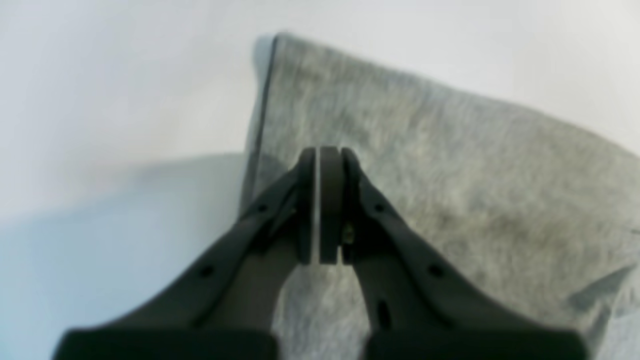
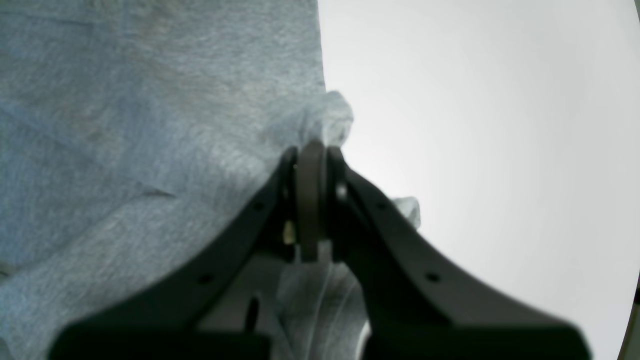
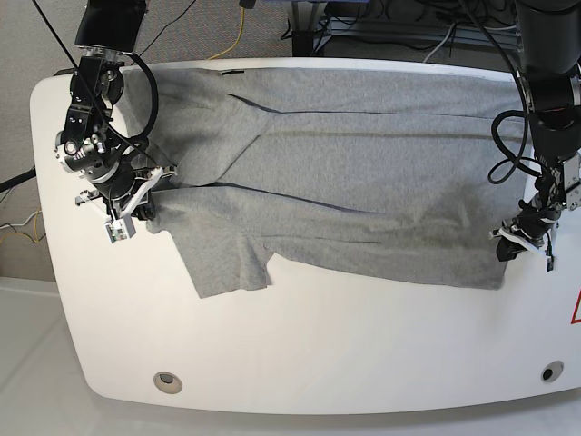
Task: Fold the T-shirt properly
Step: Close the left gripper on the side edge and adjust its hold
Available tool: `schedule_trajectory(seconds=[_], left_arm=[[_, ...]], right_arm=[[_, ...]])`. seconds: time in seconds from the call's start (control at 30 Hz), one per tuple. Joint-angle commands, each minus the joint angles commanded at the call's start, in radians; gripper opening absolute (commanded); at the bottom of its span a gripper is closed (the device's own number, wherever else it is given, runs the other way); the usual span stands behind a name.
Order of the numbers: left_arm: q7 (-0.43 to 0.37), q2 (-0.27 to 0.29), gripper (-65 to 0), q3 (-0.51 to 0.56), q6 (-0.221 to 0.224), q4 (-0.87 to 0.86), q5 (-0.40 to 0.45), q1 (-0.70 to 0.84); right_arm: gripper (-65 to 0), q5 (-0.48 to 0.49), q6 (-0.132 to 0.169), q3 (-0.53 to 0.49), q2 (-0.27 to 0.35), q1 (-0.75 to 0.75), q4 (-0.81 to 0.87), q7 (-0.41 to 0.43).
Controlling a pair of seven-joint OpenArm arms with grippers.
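Note:
The heather-grey T-shirt [image 3: 363,173] lies spread across the white table, plain side up, with one sleeve [image 3: 222,259] pointing to the front. My right gripper [image 3: 156,189] is at the shirt's left side near that sleeve. In the right wrist view it [image 2: 312,147] is shut on the T-shirt [image 2: 125,125], and a small bunch of cloth sticks out past the tips. My left gripper [image 3: 507,250] sits at the shirt's right edge. In the left wrist view it [image 1: 325,150] is shut just inside the edge of the cloth [image 1: 450,175], which looks flat. I cannot tell if it pinches any cloth.
The white table [image 3: 300,345] has rounded corners and two small round holes near the front [image 3: 166,381] [image 3: 549,372]. Cables [image 3: 245,18] and equipment lie on the floor behind the table. A red triangle mark [image 3: 576,309] shows at the right edge.

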Motion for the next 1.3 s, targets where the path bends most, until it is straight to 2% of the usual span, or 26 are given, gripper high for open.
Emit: schedule_trajectory(seconds=[0.1,0.17,0.23,0.3,0.63,0.7,0.9,1.3], left_arm=[[0.008,0.008,-34.4,-0.003,0.009,0.000,-0.002,0.002],[0.009,0.012,-28.2,-0.003,0.012,0.000,-0.003,0.003],[0.006,0.016,-25.2,-0.004,0.013,-0.003,-0.001,0.004],[-0.026,0.022,-26.5,0.004,0.010,-0.015,0.013,0.003],[-0.067,0.041,-32.9,0.004,0.022,-0.037,0.063,-0.002],[-0.089,0.041,-36.0,0.009,0.020,-0.059,0.070,-0.005],[-0.118,0.041,-38.6,0.016,0.022,-0.076,0.082,-0.009],[-0.098,0.046,-34.7,0.013,0.015,-0.066,0.062,-0.002]], right_arm=[[-62.7,0.000,0.000,0.001,0.000,0.000,-0.001,-0.002],[-62.7,-0.002,0.000,0.002,0.000,0.001,-0.003,-0.002],[-62.6,-0.001,-0.002,0.001,0.001,0.001,-0.006,-0.001],[-63.1,0.000,0.000,0.001,-0.001,0.000,0.008,-0.001],[-63.1,-0.001,0.001,0.001,0.000,0.001,0.010,-0.002],[-63.2,0.001,0.000,0.001,-0.001,0.001,0.007,0.002],[-63.2,0.000,0.002,0.000,-0.001,0.002,0.007,0.003],[-63.5,0.004,0.002,-0.002,-0.002,0.004,0.008,0.002]])
